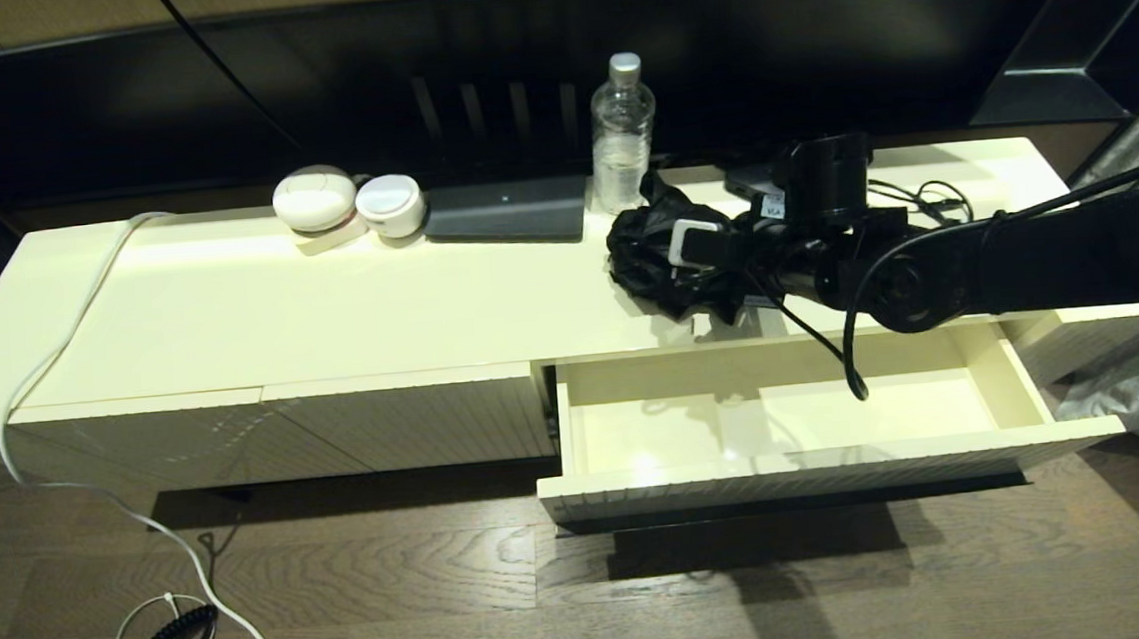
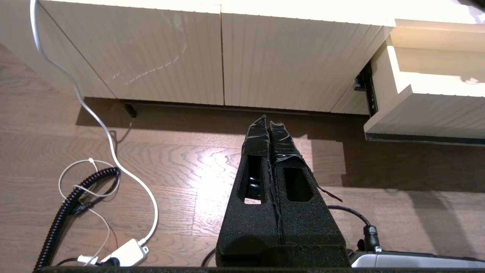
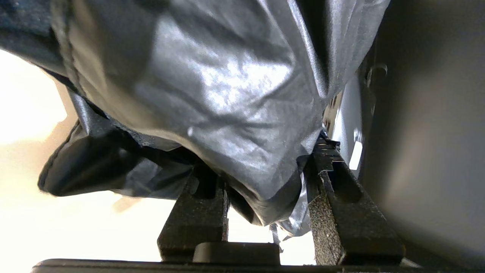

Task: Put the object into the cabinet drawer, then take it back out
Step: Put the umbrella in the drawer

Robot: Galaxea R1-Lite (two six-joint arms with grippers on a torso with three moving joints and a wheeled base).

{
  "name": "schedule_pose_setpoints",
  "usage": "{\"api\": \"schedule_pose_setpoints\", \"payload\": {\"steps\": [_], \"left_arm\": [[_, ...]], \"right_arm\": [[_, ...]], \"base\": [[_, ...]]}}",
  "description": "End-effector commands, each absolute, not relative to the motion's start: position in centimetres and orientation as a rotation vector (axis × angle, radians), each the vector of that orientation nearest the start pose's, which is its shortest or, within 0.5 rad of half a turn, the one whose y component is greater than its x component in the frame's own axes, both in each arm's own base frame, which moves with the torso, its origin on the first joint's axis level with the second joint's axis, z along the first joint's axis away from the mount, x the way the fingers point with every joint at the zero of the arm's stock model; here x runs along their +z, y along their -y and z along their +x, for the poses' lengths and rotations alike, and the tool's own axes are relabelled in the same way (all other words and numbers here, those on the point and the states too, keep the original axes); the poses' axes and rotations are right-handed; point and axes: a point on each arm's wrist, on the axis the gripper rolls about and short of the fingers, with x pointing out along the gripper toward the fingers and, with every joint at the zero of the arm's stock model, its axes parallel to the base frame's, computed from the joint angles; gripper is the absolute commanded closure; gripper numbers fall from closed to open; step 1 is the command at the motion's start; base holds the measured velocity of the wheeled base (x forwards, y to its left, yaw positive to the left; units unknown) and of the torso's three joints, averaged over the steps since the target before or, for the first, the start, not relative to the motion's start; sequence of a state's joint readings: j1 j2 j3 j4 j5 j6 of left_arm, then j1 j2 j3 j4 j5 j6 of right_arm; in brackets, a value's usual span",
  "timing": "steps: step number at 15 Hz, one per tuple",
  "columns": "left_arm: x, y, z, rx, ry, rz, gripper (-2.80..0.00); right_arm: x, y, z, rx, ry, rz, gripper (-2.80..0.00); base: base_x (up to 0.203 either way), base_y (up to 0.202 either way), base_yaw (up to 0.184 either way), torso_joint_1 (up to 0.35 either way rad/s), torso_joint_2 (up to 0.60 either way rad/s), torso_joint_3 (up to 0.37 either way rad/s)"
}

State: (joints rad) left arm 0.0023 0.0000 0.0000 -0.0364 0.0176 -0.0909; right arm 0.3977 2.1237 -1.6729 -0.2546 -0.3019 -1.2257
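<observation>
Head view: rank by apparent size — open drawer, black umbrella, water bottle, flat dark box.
1. cabinet drawer, by far the largest.
2. flat dark box and umbrella: look about alike; the right gripper covers part of the umbrella, so unranked.
3. water bottle, smallest.

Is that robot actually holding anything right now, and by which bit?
Yes: the right gripper has its jaws on the black umbrella, gripping its crumpled fabric, not the handle. The left gripper holds nothing.
</observation>
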Motion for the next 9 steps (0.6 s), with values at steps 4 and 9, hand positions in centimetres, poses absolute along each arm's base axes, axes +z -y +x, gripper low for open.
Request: {"api": "schedule_pose_setpoints", "payload": {"steps": [4, 9], "left_arm": [[7.9, 0.0, -2.3, 0.02, 0.039, -0.092, 0.0], [7.9, 0.0, -2.3, 0.02, 0.039, -0.092, 0.0]], "right_arm": [[27.9, -15.1, 36.0, 0.153, -0.075, -1.284, 0.0], [29.0, -14.2, 31.7, 0.184, -0.121, -1.226, 0.0]], "base": [[0.0, 0.0, 0.0, 0.0, 0.0, 0.0], [0.0, 0.0, 0.0, 0.0, 0.0, 0.0]]}}
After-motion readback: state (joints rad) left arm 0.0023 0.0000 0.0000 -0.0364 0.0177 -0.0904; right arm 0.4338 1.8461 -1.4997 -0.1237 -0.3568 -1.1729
